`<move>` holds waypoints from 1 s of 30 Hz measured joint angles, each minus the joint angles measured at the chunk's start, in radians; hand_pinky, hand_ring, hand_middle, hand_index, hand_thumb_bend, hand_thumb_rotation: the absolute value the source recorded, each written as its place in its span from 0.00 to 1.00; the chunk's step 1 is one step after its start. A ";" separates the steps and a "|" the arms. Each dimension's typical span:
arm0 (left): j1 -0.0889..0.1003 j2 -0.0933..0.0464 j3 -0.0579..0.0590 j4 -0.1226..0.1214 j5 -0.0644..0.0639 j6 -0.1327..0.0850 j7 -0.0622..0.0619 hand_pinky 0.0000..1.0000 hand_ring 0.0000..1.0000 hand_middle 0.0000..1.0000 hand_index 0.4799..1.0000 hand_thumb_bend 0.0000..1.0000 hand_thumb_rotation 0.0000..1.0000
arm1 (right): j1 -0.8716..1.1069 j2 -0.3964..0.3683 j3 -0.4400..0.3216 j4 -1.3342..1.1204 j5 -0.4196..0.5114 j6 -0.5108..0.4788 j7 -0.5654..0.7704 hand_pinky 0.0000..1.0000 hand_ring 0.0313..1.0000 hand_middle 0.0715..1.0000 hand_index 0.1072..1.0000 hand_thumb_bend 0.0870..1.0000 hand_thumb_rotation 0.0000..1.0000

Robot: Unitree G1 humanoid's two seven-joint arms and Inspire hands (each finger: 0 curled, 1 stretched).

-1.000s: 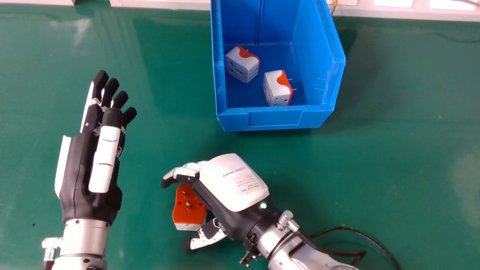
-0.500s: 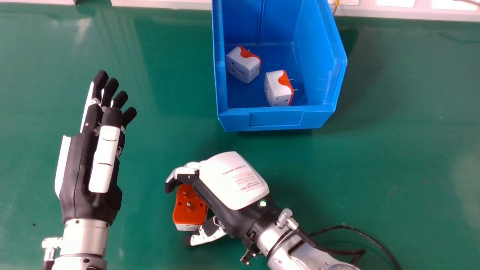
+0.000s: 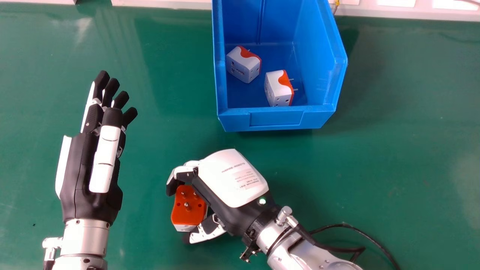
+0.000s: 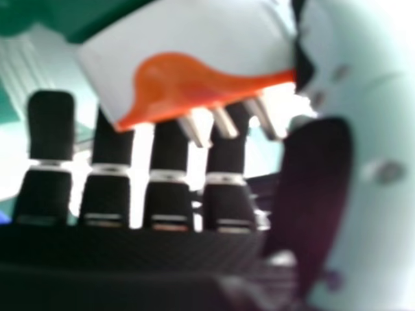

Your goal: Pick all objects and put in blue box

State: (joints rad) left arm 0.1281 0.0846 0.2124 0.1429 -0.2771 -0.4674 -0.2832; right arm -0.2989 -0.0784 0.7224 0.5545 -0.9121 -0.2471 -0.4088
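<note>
In the head view, my right hand point(image 3: 233, 179) lies over the near middle of the table, palm down, fingers and thumb curled round an orange and white plug adapter point(image 3: 186, 214). The adapter's orange face and metal pins point up. In the right hand view, the adapter point(image 4: 201, 39) sits between the fingers and thumb of my right hand point(image 4: 104, 194), its pins toward the palm. Inside the blue box point(image 3: 275, 119) are a white and orange adapter point(image 3: 242, 66) at left and another adapter point(image 3: 276, 89) nearer the front wall. My left hand point(image 3: 92, 165) is open at the left, holding nothing.
The green table point(image 3: 397, 150) extends around the box and both hands. A black cable point(image 3: 365, 237) loops beside my right forearm. White edging point(image 3: 161, 3) runs along the table's far side.
My right hand's fingers have curled in more against the adapter, and the hand has stayed in place. The adapter has tilted a little. My left hand has barely moved.
</note>
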 measured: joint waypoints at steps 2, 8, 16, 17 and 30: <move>0.000 0.000 0.000 0.000 0.000 0.000 0.000 0.92 0.96 0.98 0.93 0.73 0.79 | 0.000 0.000 0.000 -0.002 0.001 0.000 0.001 0.35 0.49 0.57 0.49 0.48 0.01; 0.000 -0.001 -0.001 0.000 0.001 0.000 0.000 0.92 0.96 0.98 0.93 0.72 0.79 | 0.000 -0.004 0.000 -0.008 -0.001 -0.001 0.001 0.34 0.48 0.57 0.48 0.47 0.01; -0.002 -0.001 -0.001 0.004 0.002 -0.006 0.000 0.92 0.96 0.98 0.93 0.72 0.79 | 0.000 -0.025 -0.006 -0.052 0.001 -0.001 0.019 0.34 0.47 0.56 0.47 0.47 0.01; -0.002 -0.001 -0.001 0.004 0.002 -0.006 0.000 0.92 0.96 0.98 0.93 0.71 0.79 | 0.001 -0.030 -0.011 -0.068 0.002 0.000 0.025 0.33 0.47 0.56 0.46 0.46 0.01; -0.005 0.002 0.000 0.006 0.002 -0.006 -0.001 0.92 0.96 0.98 0.93 0.71 0.80 | 0.108 -0.113 -0.120 -0.424 0.060 -0.002 0.125 0.34 0.46 0.53 0.46 0.46 0.00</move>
State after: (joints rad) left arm 0.1233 0.0863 0.2128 0.1486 -0.2754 -0.4738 -0.2838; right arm -0.1911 -0.1911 0.6028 0.1306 -0.8523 -0.2486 -0.2839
